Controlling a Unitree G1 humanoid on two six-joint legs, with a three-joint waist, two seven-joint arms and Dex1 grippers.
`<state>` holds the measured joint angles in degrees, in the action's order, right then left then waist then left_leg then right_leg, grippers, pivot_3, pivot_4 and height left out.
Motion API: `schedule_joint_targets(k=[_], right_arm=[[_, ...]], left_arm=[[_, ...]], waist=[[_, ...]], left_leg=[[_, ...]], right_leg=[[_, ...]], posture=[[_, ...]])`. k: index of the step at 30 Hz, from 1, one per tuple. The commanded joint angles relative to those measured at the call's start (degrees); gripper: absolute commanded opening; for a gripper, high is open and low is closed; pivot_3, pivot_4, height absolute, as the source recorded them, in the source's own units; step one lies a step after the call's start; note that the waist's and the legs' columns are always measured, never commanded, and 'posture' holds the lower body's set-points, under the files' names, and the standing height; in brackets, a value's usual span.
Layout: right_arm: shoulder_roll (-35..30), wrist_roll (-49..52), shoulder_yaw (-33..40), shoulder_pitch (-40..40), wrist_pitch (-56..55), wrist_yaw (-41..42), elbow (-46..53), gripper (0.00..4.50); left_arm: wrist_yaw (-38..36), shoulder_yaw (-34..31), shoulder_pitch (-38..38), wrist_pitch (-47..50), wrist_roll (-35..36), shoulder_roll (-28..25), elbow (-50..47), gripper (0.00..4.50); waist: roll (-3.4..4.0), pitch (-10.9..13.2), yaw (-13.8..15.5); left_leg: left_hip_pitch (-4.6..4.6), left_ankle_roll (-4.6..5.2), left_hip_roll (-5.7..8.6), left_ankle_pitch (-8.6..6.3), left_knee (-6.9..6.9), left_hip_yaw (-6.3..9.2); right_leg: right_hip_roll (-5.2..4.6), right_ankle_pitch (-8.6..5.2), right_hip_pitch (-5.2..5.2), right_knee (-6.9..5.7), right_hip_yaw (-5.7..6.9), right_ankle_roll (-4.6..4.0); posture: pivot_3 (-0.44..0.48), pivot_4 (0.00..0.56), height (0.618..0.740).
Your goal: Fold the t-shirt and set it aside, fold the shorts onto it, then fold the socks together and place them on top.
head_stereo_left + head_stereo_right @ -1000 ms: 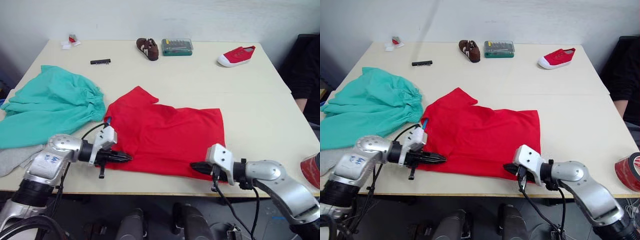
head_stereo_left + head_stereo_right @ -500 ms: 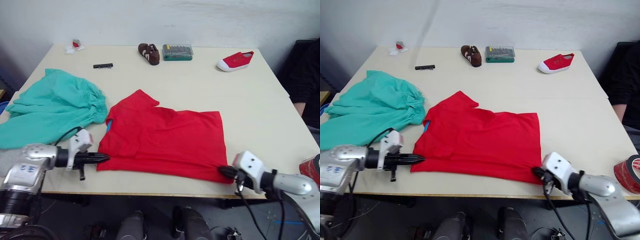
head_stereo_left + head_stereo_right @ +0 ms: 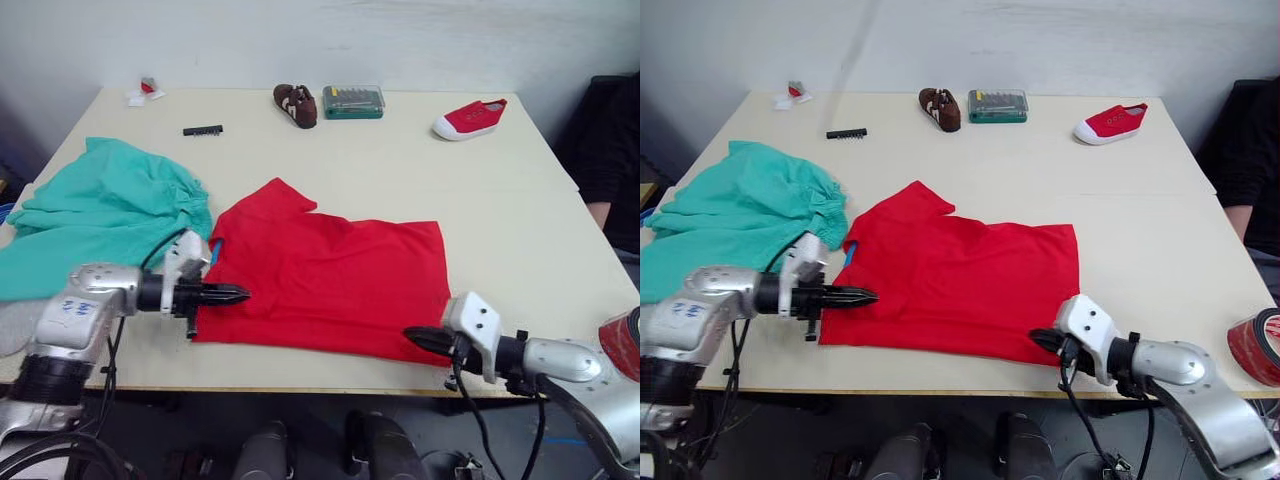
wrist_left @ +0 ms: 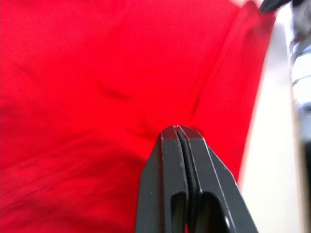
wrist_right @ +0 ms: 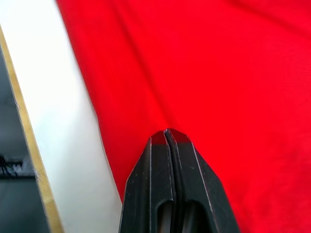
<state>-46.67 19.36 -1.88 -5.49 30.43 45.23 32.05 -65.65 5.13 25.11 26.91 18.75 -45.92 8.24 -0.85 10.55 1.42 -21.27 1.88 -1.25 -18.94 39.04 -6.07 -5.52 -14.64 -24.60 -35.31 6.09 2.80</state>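
Step in hand: folding the bright red short-sleeved cloth t-shirt (image 3: 335,280), which lies partly folded near the front edge of the pale wooden table (image 3: 500,200), collar end to the left, hem to the right.

- My left gripper (image 3: 238,294): fingers pressed together over the shirt's near-left part. The left wrist view shows no gap between them, and I cannot tell whether any cloth is caught.
- My right gripper (image 3: 415,341): fingers likewise closed, tips over the near-right hem; whether cloth is pinched, I cannot tell.
- To do it well, I judge: take hold of both near corners, all layers together, lift them evenly, carry them toward the far edge, and lay the fold down smoothly without dragging the shirt.

Count of things:
- T-shirt: one.
- Large teal-green cloth shorts (image 3: 95,215) with gathered waist: one, far left, just beside the shirt.
- Light grey knit socks (image 3: 15,325): a patch at the near-left edge; number cannot be told.
- Shoes: two, a brown sneaker (image 3: 295,103) and a red slip-on sneaker (image 3: 470,116), far side.
- Clear green-tinted case (image 3: 353,101): one, beside the brown sneaker.
- Black bit strip (image 3: 202,130): one.
- Red tape roll (image 3: 1258,345): one, near right.
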Motion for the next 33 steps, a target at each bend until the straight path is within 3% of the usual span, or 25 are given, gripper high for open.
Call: schedule_joint_targets(k=[1,7,10,13,17,20,26,33], right_arm=[[-0.8,-3.9,-1.4,-1.2,-1.8,-0.9,-1.3,0.0],[-2.0,-5.3,3.6,-7.7,-3.6,-1.1,-2.5,0.0],[-2.3,-4.8,7.0,-10.6,-6.9,0.0,-1.5,0.0],[-2.1,-2.4,11.4,-12.7,-9.0,1.7,1.7,0.0],[-3.4,-1.8,14.9,-15.1,-8.5,3.6,4.8,0.0],[-4.3,-2.3,15.0,-16.0,-8.7,5.0,5.4,0.59],[-5.5,-7.2,13.1,-17.0,-13.0,5.7,4.9,2.61],[-4.9,-11.2,10.3,-16.1,-15.8,5.5,0.8,2.61]], left_arm=[[2.3,1.4,2.6,-4.9,-5.1,1.0,6.5,0.03],[3.0,-0.2,2.1,-10.5,-7.8,-0.8,11.8,0.03],[2.4,-3.1,0.8,-8.6,-5.6,-2.8,8.9,0.03],[-2.8,-7.6,-3.4,-5.2,0.9,-5.9,-0.1,0.56],[-7.0,-11.9,-10.7,-3.1,4.7,-10.7,-9.7,1.79],[-7.1,-12.6,-15.0,-5.0,3.3,-12.8,-13.0,2.75],[-5.6,-11.4,-19.3,-14.1,-2.9,-13.1,-12.1,4.5],[-3.4,-9.1,-18.2,-21.8,-7.4,-10.8,-5.1,4.5]], waist=[[-0.01,0.0,0.0],[-0.05,0.0,0.0],[-0.08,-0.1,0.0],[-0.07,0.0,-0.2],[0.02,0.1,-0.4],[0.08,0.1,-0.2],[0.22,0.2,0.0],[0.23,0.2,0.0]], left_leg=[[-0.02,0.02,0.0,0.0,0.0,-0.01],[0.07,0.03,-0.03,-0.01,0.0,0.01],[0.08,0.02,-0.08,-0.01,0.0,0.02],[0.03,-0.04,-0.16,-0.04,-0.02,0.01],[0.0,-0.14,-0.23,-0.1,-0.07,0.03],[0.04,-0.36,-0.25,-0.22,-0.13,0.07],[0.01,-0.39,-0.26,-0.24,-0.17,0.07],[-0.02,-0.15,-0.25,-0.14,-0.34,0.05]], right_leg=[[0.01,0.0,-0.02,0.0,0.0,0.0],[0.0,0.0,0.05,-0.01,0.0,0.01],[0.0,0.0,0.06,0.0,0.0,0.0],[0.05,-0.02,0.0,0.02,0.0,-0.03],[0.07,-0.1,-0.06,0.07,0.01,-0.14],[0.08,-0.15,-0.04,0.11,0.05,-0.21],[0.09,-0.16,-0.05,0.18,0.08,-0.23],[0.12,-0.16,-0.06,0.35,0.1,-0.19]], posture=[[0.0,0.15,0.74],[0.0,0.15,0.74],[0.0,0.15,0.74],[0.0,0.15,0.74],[0.0,0.15,0.74],[0.0,0.15,0.74],[0.0,0.15,0.74],[0.0,0.15,0.74]])
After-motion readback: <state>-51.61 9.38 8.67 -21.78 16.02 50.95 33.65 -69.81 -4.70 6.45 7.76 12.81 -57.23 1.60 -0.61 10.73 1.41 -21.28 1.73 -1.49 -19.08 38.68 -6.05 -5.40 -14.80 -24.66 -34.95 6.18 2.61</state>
